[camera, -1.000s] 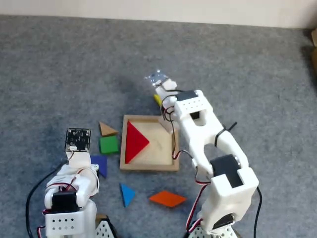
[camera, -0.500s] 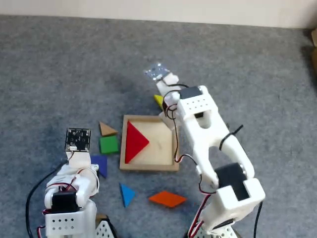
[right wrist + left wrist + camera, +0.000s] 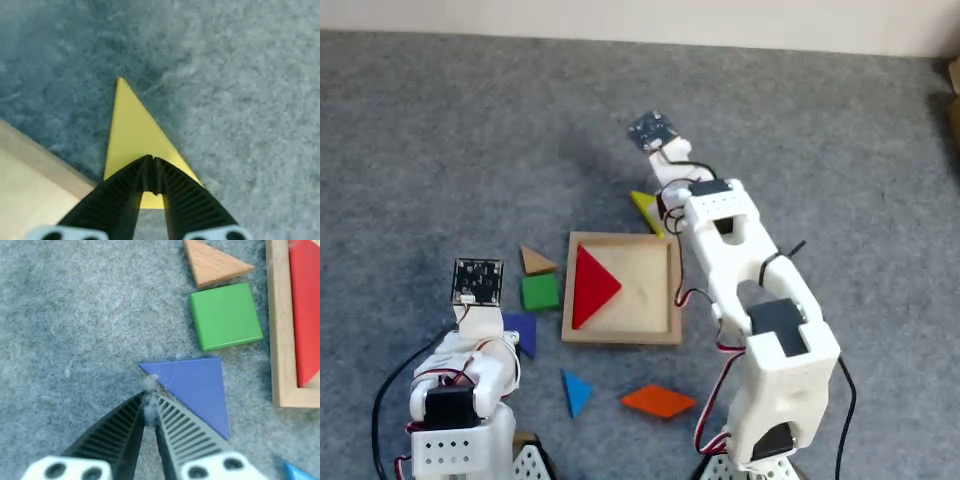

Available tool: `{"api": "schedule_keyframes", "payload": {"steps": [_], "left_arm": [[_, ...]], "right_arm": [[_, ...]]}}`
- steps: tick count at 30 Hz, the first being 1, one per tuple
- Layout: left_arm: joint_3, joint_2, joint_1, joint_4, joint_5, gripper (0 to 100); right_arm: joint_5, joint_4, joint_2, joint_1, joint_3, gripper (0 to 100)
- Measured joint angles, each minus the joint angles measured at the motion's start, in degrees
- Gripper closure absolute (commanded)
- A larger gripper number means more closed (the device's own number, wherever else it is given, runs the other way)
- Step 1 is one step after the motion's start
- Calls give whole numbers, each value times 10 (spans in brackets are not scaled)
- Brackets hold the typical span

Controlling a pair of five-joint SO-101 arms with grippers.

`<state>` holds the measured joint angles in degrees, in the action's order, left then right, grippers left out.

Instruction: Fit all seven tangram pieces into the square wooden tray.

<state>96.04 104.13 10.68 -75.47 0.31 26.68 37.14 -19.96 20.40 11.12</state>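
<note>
The square wooden tray lies mid-table with a red triangle in its left half. A yellow triangle rests on the carpet just past the tray's far right corner. My right gripper is shut, with its tips over the yellow triangle beside the tray corner. My left gripper is shut too, its tips at the corner of a dark blue triangle left of the tray. The green square and tan triangle lie beyond it.
On the carpet near the tray's front edge lie a small light blue triangle and an orange parallelogram. The tan triangle, green square and dark blue triangle crowd the tray's left side. Open carpet stretches behind and to the right.
The right arm has stretched farther away past the tray's far right corner, and more of the yellow triangle now shows. The left arm has kept still.
</note>
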Motion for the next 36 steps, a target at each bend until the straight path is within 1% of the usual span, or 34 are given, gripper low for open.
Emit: {"api": "schedule_keyframes", "payload": {"steps": [5, 9, 15, 25, 31, 36], "left_arm": [[0, 0, 0, 0, 0, 995], [0, 0, 0, 0, 0, 995], [0, 0, 0, 0, 0, 995], [0, 0, 0, 0, 0, 995], [0, 0, 0, 0, 0, 995], [0, 0, 0, 0, 0, 995]], "right_arm": [[1, 4, 0, 0, -3, 982], [3, 50, 25, 1, 11, 982], [4, 98, 68, 38, 39, 983], [4, 103, 139, 86, 135, 983], [4, 103, 149, 117, 167, 983], [34, 103, 149, 129, 171, 983]]}}
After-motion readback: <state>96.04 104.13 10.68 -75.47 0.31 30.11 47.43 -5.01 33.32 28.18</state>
